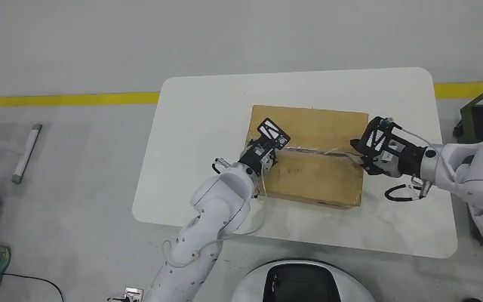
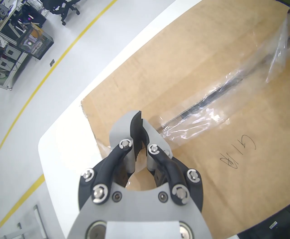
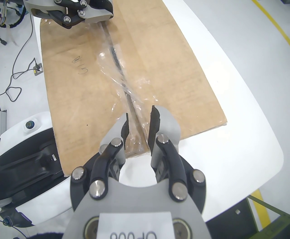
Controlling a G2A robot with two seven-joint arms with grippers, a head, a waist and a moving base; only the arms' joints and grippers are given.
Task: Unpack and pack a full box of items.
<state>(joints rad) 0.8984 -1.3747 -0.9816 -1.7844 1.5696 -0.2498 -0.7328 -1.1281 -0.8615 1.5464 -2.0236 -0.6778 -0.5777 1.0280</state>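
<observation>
A closed brown cardboard box [image 1: 309, 155] lies in the middle of the white table [image 1: 189, 166]. Crinkled clear tape [image 2: 204, 106] runs along its top seam [image 3: 120, 77]. My left gripper [image 2: 138, 126] is shut, hovering over the box's left end just beside the tape's end; I cannot tell whether it pinches any tape. It also appears in the top view [image 1: 272, 137] and far off in the right wrist view [image 3: 90, 11]. My right gripper [image 3: 139, 122] is open at the box's right end [image 1: 364, 147], its fingers [image 3: 155, 120] straddling the taped seam at the edge.
Handwritten marks [image 2: 238, 154] sit on the box's near flap. Bare table lies on every side of the box. A yellow line [image 1: 75, 98] crosses the floor behind, a grey tube [image 1: 26, 151] lies at the left, and a dark frame [image 1: 472, 117] stands by the table's right end.
</observation>
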